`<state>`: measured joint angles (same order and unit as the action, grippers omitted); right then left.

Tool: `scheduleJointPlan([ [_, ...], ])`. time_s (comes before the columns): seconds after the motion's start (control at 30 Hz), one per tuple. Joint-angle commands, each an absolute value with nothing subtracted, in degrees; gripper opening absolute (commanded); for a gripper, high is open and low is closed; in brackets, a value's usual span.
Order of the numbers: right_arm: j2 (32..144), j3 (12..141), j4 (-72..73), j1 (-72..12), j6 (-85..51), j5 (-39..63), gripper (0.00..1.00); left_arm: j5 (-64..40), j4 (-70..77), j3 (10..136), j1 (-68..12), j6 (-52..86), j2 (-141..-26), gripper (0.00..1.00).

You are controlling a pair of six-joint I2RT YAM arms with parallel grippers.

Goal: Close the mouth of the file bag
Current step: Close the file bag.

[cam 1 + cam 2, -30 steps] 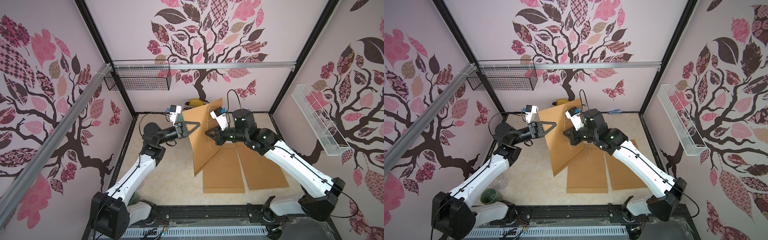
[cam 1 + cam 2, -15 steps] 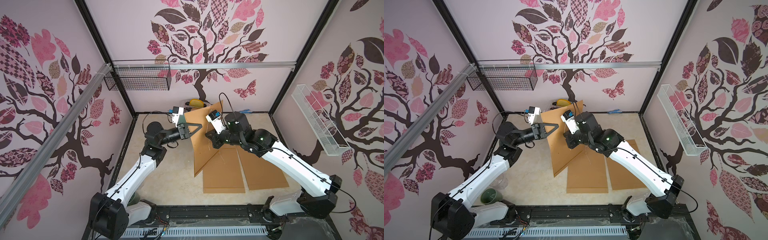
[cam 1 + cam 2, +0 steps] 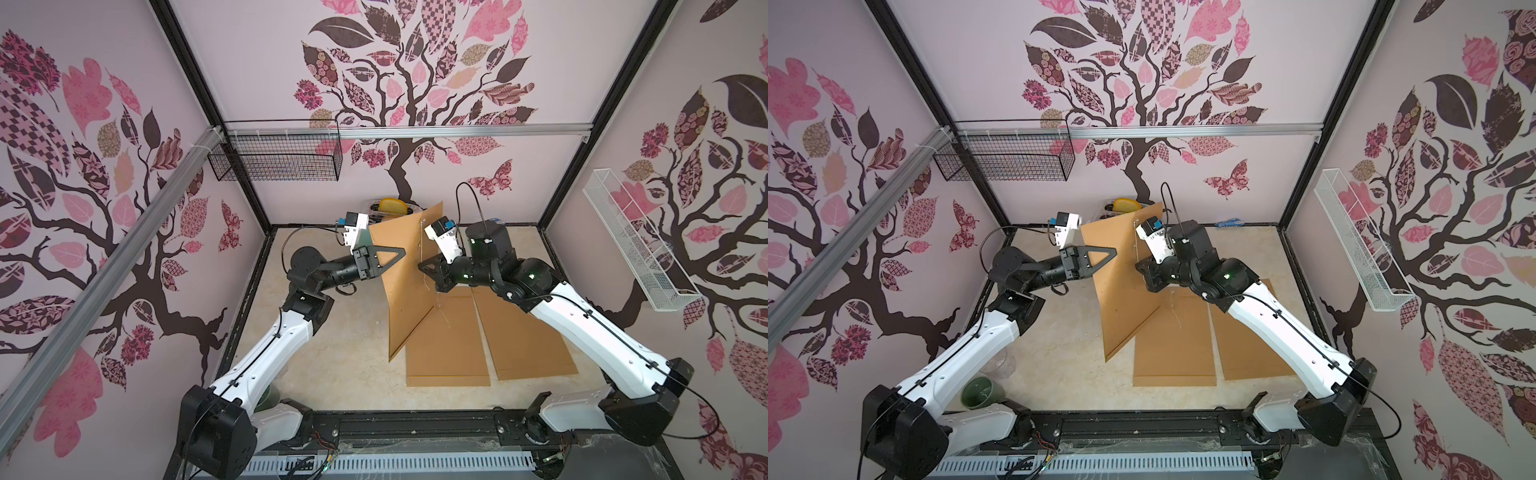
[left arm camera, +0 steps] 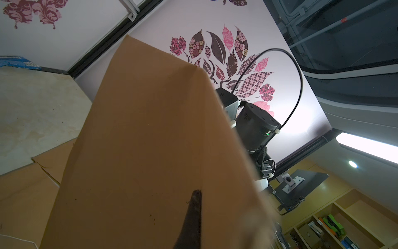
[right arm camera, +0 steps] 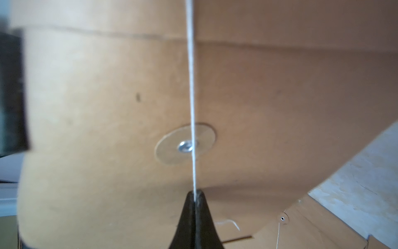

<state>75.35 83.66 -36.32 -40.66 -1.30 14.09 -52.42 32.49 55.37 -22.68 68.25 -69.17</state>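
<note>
A brown paper file bag (image 3: pixel 409 270) (image 3: pixel 1121 291) stands upright above the table, lower corner well above the surface. My left gripper (image 3: pixel 402 251) (image 3: pixel 1114 252) is shut on its left edge. In the left wrist view one dark finger (image 4: pixel 195 207) lies on the bag's (image 4: pixel 140 140) face; the other is hidden behind it. My right gripper (image 3: pixel 421 266) (image 3: pixel 1137 264) (image 5: pixel 195 195) is shut on the bag's white string (image 5: pixel 191 86). The string runs taut across the round clasp disc (image 5: pixel 172 148) on the bag's other face (image 5: pixel 280 107).
Two more brown file bags (image 3: pixel 449 345) (image 3: pixel 523 336) lie flat on the table under the right arm. A black wire basket (image 3: pixel 274 162) hangs on the back wall, a white one (image 3: pixel 636 241) on the right wall. A green cup (image 3: pixel 980 392) stands at the front left.
My right arm shifted slightly left toward the bag with the string, then came back to the right. The left gripper and the bag have barely moved.
</note>
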Motion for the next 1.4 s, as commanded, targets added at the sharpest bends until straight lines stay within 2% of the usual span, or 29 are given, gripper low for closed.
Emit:
scheduleJointPlan([
  [0.0,71.63,79.47,-32.49,-40.8,-2.99,15.99,0.0,-49.18,29.54,57.6,-23.03,63.43,-66.62,0.0],
  [0.07,70.62,77.74,-30.6,-40.78,-3.78,17.79,0.0,-49.25,30.84,57.74,-23.03,64.58,-66.96,0.0],
  [0.17,70.6,77.13,-30.09,-40.76,-4.72,20.07,0.09,-49.5,32.89,57.72,-23.03,66.38,-67.54,0.0],
  [0.23,70.65,76.65,-29.55,-40.64,-4.91,20.85,0.12,-49.53,33.45,57.55,-23.03,66.83,-67.43,0.0],
  [0.5,70.87,74.62,-26.07,-40.28,-6.34,22.24,0.11,-49.56,35.23,56.81,-23.03,68.44,-66.97,0.0],
  [0.63,70.84,74.02,-24.87,-40.24,-7.15,22.0,0.04,-49.54,35.95,56.78,-23.02,69.08,-67.06,0.0],
  [0.67,70.8,73.97,-24.85,-40.21,-7.4,21.49,0.0,-49.55,35.82,56.91,-23.03,69.02,-67.06,0.0],
  [0.83,70.16,76.03,-30.11,-40.25,-6.96,18.8,0.0,-48.99,32.96,56.85,-23.03,67.74,-66.54,0.0],
  [1.03,70.1,79.44,-37.41,-40.65,-1.24,10.7,0.0,-46.75,32.43,55.77,-22.98,67.68,-66.54,0.0],
  [1.37,73.67,84.0,-41.1,-48.18,2.3,2.11,0.0,-46.25,28.45,56.6,-23.03,66.36,-66.64,0.0],
])
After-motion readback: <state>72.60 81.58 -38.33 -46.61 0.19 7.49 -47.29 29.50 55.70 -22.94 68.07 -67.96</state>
